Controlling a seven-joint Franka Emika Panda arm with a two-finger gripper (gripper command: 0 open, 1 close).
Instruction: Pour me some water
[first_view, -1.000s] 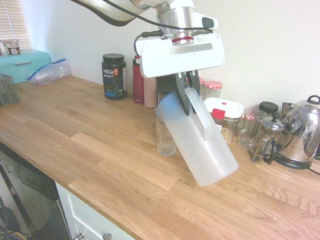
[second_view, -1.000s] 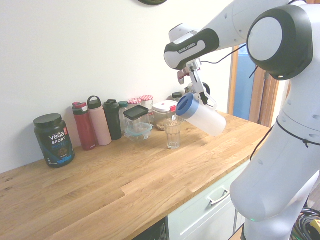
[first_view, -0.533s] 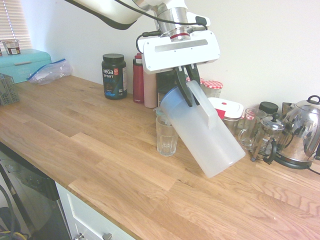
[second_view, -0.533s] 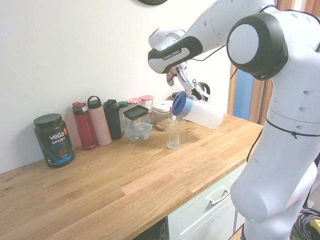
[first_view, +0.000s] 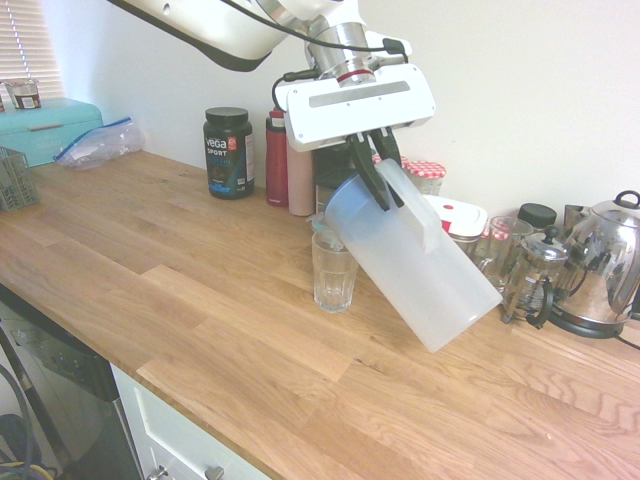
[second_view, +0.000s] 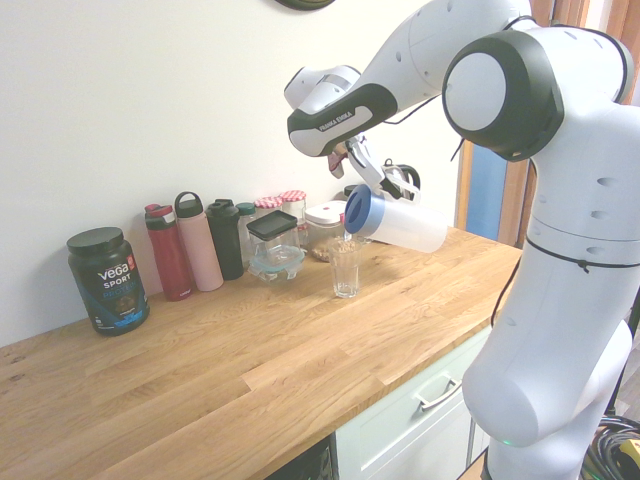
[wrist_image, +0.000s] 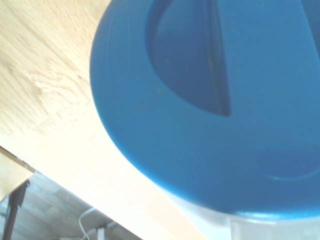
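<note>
- A white robot arm's pincer (first_view: 378, 180) is clenched on the handle of a frosted plastic pitcher (first_view: 420, 265) with a blue lid (wrist_image: 200, 110).
- The pitcher is in the air, tilted steeply, with its lid end still higher than its base and just above the rim of a clear drinking glass (first_view: 333, 272).
- The glass stands upright on the wooden table (first_view: 180, 270); whether it holds any water cannot be told.
- No water can be made out through the pitcher's frosted wall, and no stream is visible at the spout.
- Along the wall stand a dark tub labelled Vega Sport (first_view: 228, 152), a red bottle (second_view: 169, 252), a pink bottle (second_view: 199, 246) and a dark green bottle (second_view: 225, 239).
- Beyond the pitcher are jars with red checked lids (first_view: 424, 176), a white-lidded container (first_view: 452, 222), a glass mug (first_view: 497, 258), a French press (first_view: 535, 280) and a shiny metal kettle (first_view: 602, 262).
</note>
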